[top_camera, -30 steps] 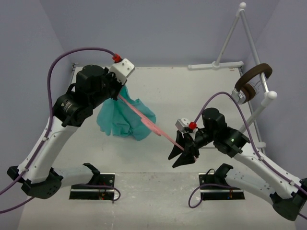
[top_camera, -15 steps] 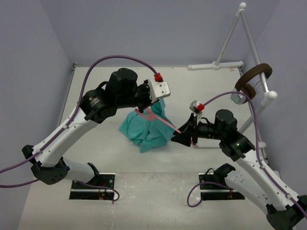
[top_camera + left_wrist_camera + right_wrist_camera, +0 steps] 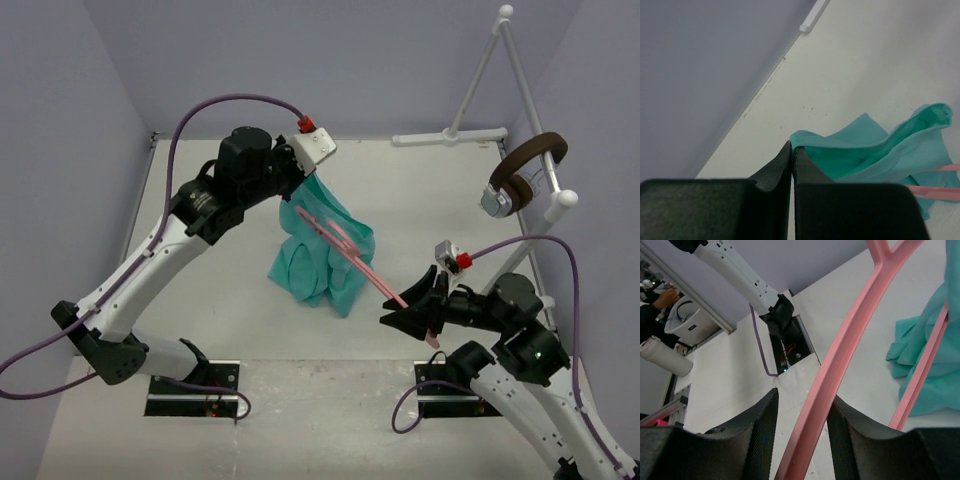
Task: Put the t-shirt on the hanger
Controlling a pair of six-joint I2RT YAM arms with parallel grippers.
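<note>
White rack (image 3: 478, 75) far right; brown headphones (image 3: 528, 157) hanging on it.

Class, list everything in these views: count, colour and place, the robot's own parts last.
t-shirt: one, teal, hanging from the left gripper over the table.
hanger: one, pink, far end in the t-shirt's folds, near end in the right gripper.
rack: one, white, back right corner.
headphones: one pair, brown, on the rack.
table: one, white, beneath everything.
left gripper: one, black, shut on the t-shirt.
right gripper: one, black, shut on the hanger.
</note>
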